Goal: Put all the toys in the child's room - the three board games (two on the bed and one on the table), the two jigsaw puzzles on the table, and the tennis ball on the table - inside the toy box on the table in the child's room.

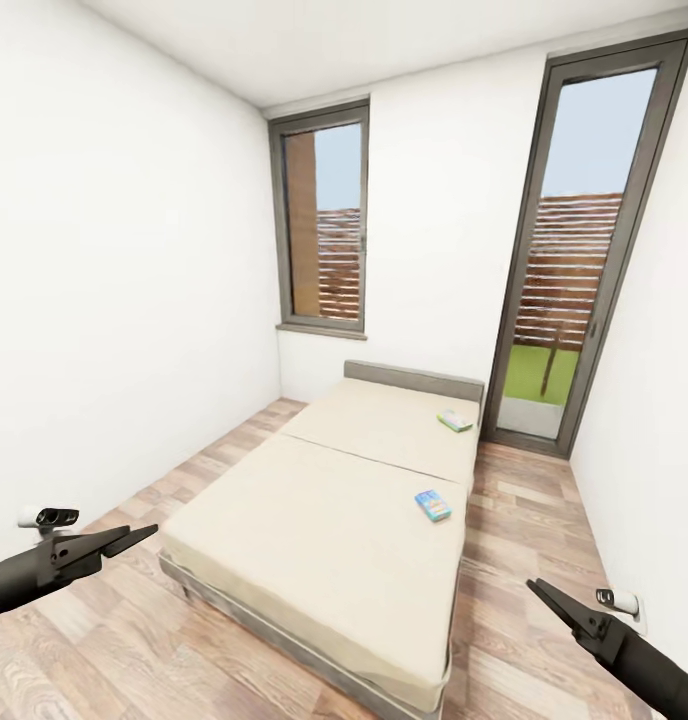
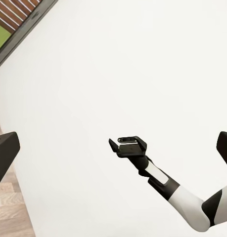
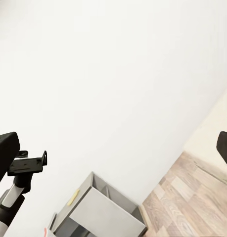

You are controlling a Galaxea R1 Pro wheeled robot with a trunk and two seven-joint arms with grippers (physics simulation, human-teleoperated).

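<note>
Bed [image 1: 324, 520] — low, cream two-part mattress, grey headboard at the far end, standing on the wood-plank floor [image 1: 524, 520]. Two board games lie flat on it near its right edge, well apart: the blue-green one [image 1: 433, 505] on the near mattress half, the small pale green-white one [image 1: 454, 421] on the far half — close to the headboard.

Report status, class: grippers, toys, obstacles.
Left gripper and right gripper empty, not closed on anything. Two board games on bed, untouched. Floor path open.

arms: black, white forearm shells | fingers [image 1: 134, 538]: black, seemingly pointed
</note>
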